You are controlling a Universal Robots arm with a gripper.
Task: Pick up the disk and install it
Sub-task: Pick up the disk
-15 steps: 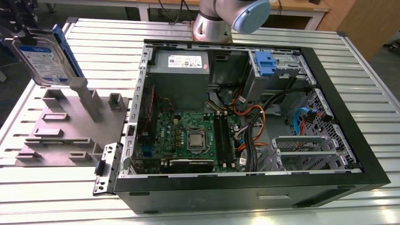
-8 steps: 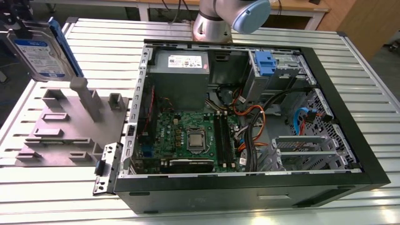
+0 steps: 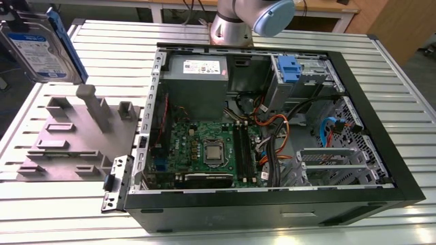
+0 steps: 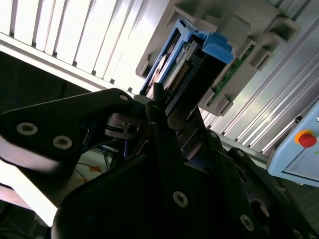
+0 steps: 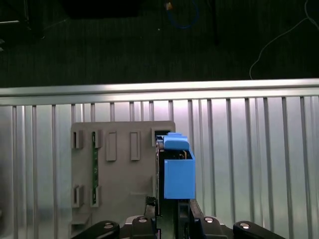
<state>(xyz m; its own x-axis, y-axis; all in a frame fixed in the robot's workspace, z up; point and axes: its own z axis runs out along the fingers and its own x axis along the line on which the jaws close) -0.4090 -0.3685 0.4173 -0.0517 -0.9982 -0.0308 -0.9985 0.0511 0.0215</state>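
The disk (image 3: 40, 47), a silver-grey drive with a white-and-blue label and blue side rails, hangs upright in the air at the exterior view's far left, above the grey holder plate (image 3: 75, 138). In the first wrist view I see the disk (image 5: 178, 172) edge-on, its blue rail toward the camera, with my gripper (image 5: 167, 221) shut on its near end. The second wrist view shows the black fingers (image 4: 159, 119) clamped on the disk (image 4: 192, 64), the holder plate (image 4: 239, 30) lying behind it.
An open computer case (image 3: 381, 127) lies at the table's middle, with motherboard (image 3: 204, 148), cables and a drive bay holding a blue clip (image 3: 289, 69) at its far side. The arm's base (image 3: 235, 23) stands behind the case. The slatted metal table (image 3: 415, 76) ends just left of the holder plate.
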